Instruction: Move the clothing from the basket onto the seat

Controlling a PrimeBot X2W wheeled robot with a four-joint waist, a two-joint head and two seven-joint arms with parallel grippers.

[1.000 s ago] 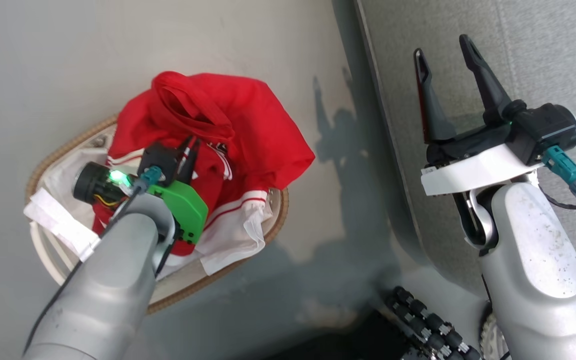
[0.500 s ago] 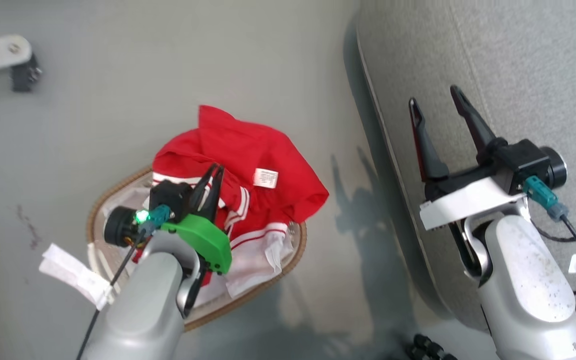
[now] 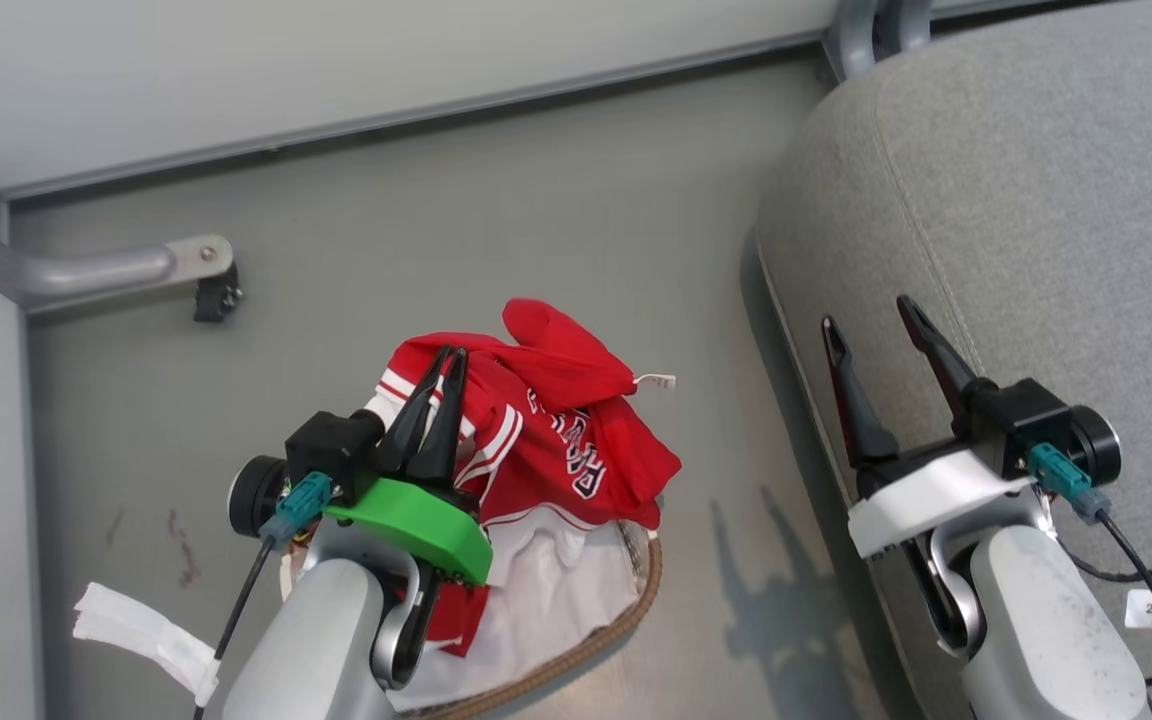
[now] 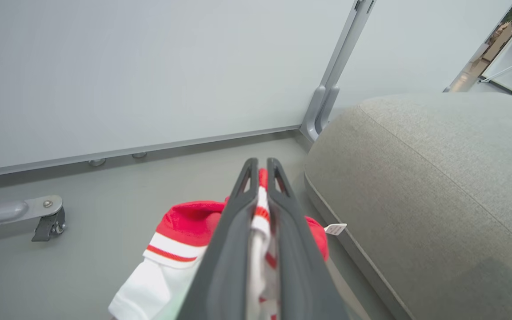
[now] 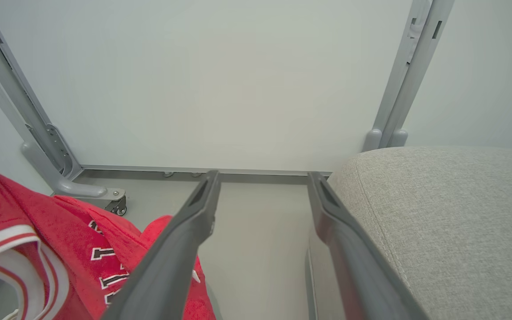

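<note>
Clothing point(image 3: 556, 440) hangs clamped in my left gripper point(image 3: 453, 353) over the basket point(image 3: 636, 590) — none on the seat point(image 3: 1036, 200) yet — while my right gripper point(image 3: 866, 312) waits, jaws apart, empty.

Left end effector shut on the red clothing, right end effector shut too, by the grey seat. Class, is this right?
One error: the right end effector is open, jaws spread with nothing between them, as the right wrist view shows. The left end effector is shut on the red clothing; the right one is by the grey seat.
</note>
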